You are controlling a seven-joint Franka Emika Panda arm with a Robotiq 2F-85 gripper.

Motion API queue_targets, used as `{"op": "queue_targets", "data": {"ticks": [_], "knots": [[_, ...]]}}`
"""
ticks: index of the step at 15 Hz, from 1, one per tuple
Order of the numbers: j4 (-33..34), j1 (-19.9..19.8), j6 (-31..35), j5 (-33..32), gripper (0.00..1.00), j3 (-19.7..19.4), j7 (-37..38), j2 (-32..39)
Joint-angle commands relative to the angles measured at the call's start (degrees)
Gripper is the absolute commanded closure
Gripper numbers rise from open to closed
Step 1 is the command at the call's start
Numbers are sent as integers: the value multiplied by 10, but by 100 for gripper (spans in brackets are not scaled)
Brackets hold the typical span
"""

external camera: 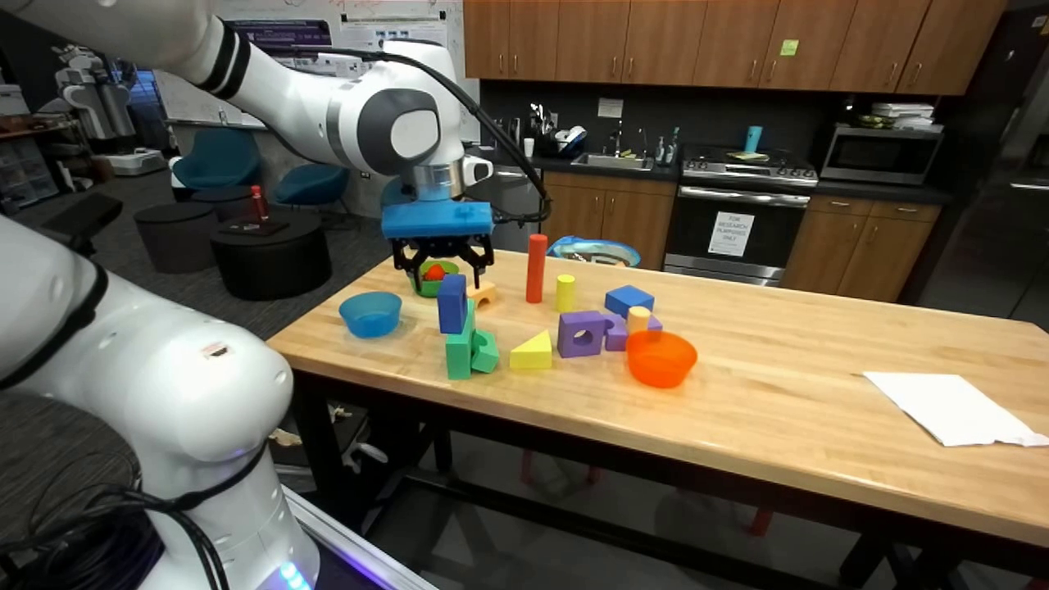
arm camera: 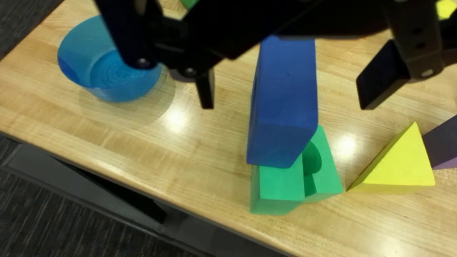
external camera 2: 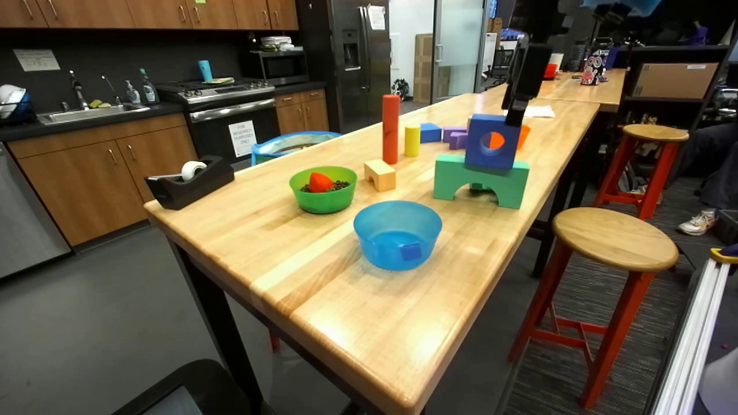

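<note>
A blue block [arm camera: 285, 107] with a round hole stood on edge atop a green arch [external camera 2: 452, 176] on a wooden table [external camera: 778, 360], the robot's gripper [external camera: 446, 283] over it with fingers [arm camera: 380, 80] spread to either side. In the wrist view, wood grain showed between the block and each finger. A second green block [arm camera: 326, 175], hollowed in a curve, lay just beside the arch; a yellow wedge [external camera: 533, 354] and a purple block [external camera: 567, 346] followed, then an orange bowl [external camera: 662, 366]. On the arch's opposite side sat a translucent blue bowl [external camera 2: 377, 248], near a green bowl [external camera 2: 326, 202] holding a red item [external camera 2: 320, 183] and dark pieces [external camera 2: 341, 185]. A tan arch [external camera 2: 380, 172], a tall red cylinder [external camera 2: 390, 129] and a shorter yellow cylinder [external camera 2: 412, 141] stood farther across. A black tape dispenser [external camera 2: 190, 185] rested at a corner, and white paper [external camera: 955, 406] lay well apart.
</note>
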Motion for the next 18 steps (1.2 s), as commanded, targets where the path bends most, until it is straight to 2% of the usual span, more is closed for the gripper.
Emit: {"op": "queue_targets", "data": {"ticks": [1,3,4,5,7,13,18], "knots": [[12,7,7,3,0,1,17,26],[16,8,5,5,2,2,20,33],[17,9,5,5,26,2,22,36],[19,9,5,5,26,2,22,39],[22,9,5,5,37,3,23,42],[29,10,6,5,83,3,23,49],[68,12,-46,21,85,-7,19,65]]}}
